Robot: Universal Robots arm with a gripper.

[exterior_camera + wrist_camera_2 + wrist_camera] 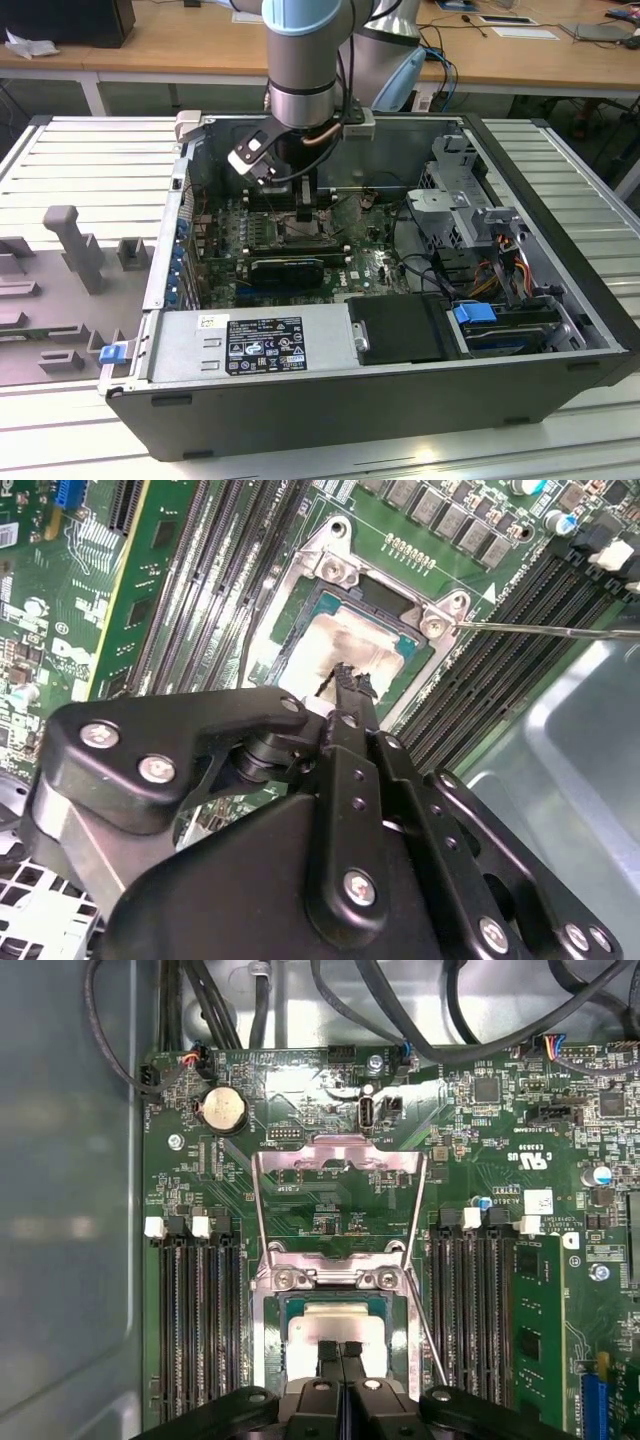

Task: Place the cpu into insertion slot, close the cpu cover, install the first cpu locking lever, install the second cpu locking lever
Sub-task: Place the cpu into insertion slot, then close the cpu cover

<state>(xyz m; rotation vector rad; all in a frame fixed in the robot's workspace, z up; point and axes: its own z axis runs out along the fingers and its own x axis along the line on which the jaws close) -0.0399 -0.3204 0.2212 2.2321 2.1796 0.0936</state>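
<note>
The cpu lies flat in the insertion slot, its pale silver face up. My gripper is directly over the chip, fingers shut together with nothing seen between them; the tips sit at or just above the chip's face. The cpu cover stands swung open away from the socket, green board showing through its square cut-out. One thin locking lever sticks out unlatched beside the socket. In the exterior view the gripper reaches down into the open computer case onto the motherboard socket.
Long black memory slots flank the socket on both sides. A long black card lies across the board nearby. The power supply, drive cage and loose cables crowd the case; its metal walls enclose the work area.
</note>
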